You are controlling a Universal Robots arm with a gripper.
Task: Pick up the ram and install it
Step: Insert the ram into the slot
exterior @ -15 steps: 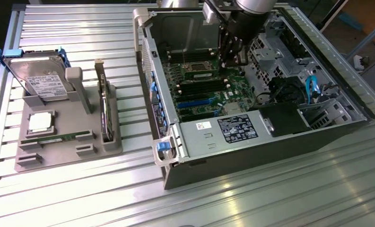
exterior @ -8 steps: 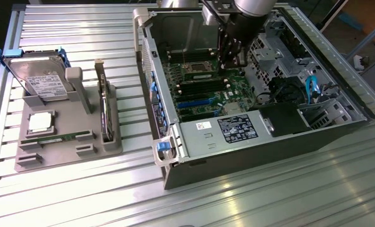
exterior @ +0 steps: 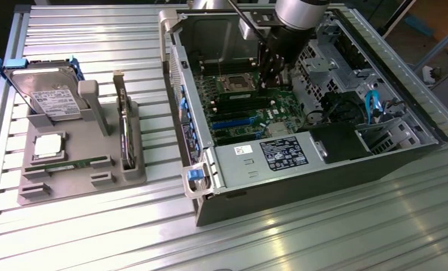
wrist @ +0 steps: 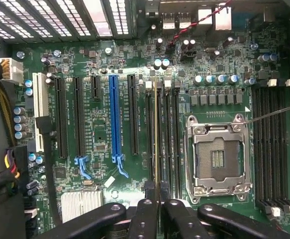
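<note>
Jaws almost closed, pinching the ram [wrist: 157, 139] by its upper edge. The stick stands on edge in a memory slot just beside the CPU socket [wrist: 218, 159] on the motherboard [wrist: 100, 64], inside the open PC case [exterior: 374, 169]. Can't tell if it's fully seated. Twin stick [exterior: 67, 165] lies in the grey tray [exterior: 77, 185] on the tabletop [exterior: 322, 237], at the exterior view's left.

Case wall [exterior: 180, 84] and black bay [exterior: 336, 141] flank the motherboard [exterior: 280, 110].

We hold our arm [exterior: 299, 14] reaching down from above, gripper [exterior: 273, 76] pointing downward, its fingers [wrist: 144, 215] pinched nearly together on the ram [wrist: 157, 134].
</note>
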